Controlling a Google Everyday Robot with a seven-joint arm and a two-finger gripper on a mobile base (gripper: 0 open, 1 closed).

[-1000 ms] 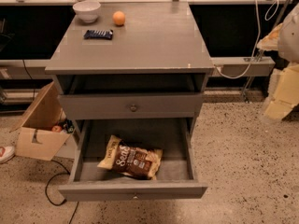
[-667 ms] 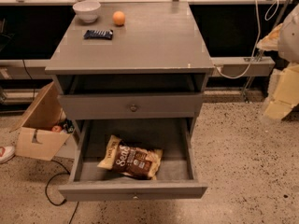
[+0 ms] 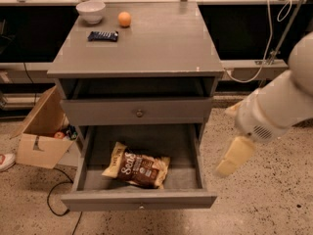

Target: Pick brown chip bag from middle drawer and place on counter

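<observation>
Jaws apart and gripping nothing, the gripper hangs at the right of the cabinet, over the speckled floor, at about the height of the open drawer and clear of it. One long cream finger slants down and left; only the tip of the other shows above it. The white arm runs up and off the right edge.

Nearest the camera, the middle drawer stands pulled well out from the bottom of the grey cabinet. The brown chip bag lies flat on the drawer floor, left of centre and slightly askew, with its cream end toward the left wall and its white lettering facing up. Gripper and bag are well apart.

A black cable loops on the floor at left. Past it, an open cardboard box sits just beside the cabinet, and the toe of a shoe shows at the frame's edge.

Above the open drawer, the upper drawer front is pushed in, its small knob at centre, under a dark open recess.

On the counter, all toward the far left corner, a dark blue candy bar lies nearest, an orange behind it and a white bowl farthest back. A white cable hangs behind the cabinet at right.
</observation>
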